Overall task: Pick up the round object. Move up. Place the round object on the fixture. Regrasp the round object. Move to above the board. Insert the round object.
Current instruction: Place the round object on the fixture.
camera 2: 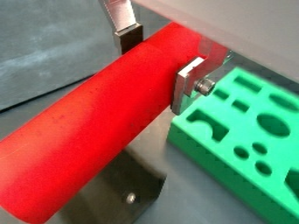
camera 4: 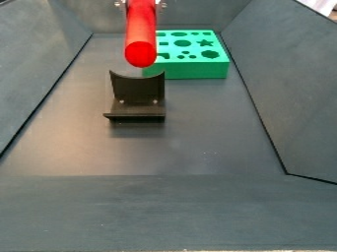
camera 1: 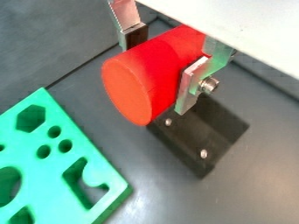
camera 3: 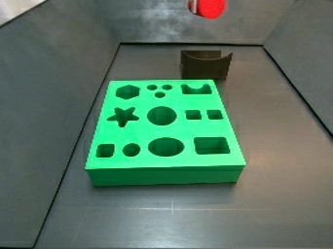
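Observation:
The round object (camera 1: 146,74) is a smooth red cylinder, held lying level between my gripper's (camera 1: 163,61) silver fingers, which are shut on its far half. The same grip shows in the other wrist view, gripper (camera 2: 159,59) on the round object (camera 2: 105,122). In both side views the round object (camera 3: 205,8) (camera 4: 140,34) hangs high above the fixture (camera 3: 205,64) (camera 4: 136,94), a dark notched block on a base plate, and does not touch it. The green board (camera 3: 163,131) (camera 4: 191,51) with shaped holes lies flat beside the fixture.
Dark sloping walls (camera 3: 293,88) (camera 4: 46,89) enclose the grey floor on both sides. In the wrist views the fixture (camera 1: 216,136) sits under the peg and the board (camera 1: 47,157) (camera 2: 239,131) lies off to one side.

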You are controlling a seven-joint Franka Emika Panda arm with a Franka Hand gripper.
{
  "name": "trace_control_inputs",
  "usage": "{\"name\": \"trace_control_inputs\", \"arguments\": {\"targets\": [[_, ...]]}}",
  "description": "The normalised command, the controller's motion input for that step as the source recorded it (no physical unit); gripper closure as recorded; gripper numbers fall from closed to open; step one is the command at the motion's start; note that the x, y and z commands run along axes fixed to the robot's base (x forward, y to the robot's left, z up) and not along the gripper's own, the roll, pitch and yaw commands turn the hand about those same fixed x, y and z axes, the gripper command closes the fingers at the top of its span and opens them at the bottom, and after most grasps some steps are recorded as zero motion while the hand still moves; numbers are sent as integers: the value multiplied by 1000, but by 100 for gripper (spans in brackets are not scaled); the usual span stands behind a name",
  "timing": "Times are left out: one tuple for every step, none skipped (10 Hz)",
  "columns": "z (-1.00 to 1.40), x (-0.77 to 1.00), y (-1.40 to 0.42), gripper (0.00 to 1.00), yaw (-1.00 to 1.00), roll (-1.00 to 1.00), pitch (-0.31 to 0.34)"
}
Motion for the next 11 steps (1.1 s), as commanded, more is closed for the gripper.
{"name": "trace_control_inputs", "arguments": {"targets": [[37, 162, 24, 100, -66, -1000, 78], [41, 117, 32, 100, -70, -1000, 86], [24, 73, 34, 100, -77, -1000, 93], [8, 71, 33, 100, -82, -1000, 94], [-8, 82, 35, 100, -93, -1000, 104], [-14, 92, 39, 100, -103, -1000, 112], [-19, 93, 43, 100, -121, -1000, 124], [-13, 87, 45, 100, -146, -1000, 131], [-17, 86, 45, 100, -160, -1000, 133], [-16, 86, 45, 100, -202, -983, 127], [-16, 87, 46, 100, -201, -801, 99]]}}
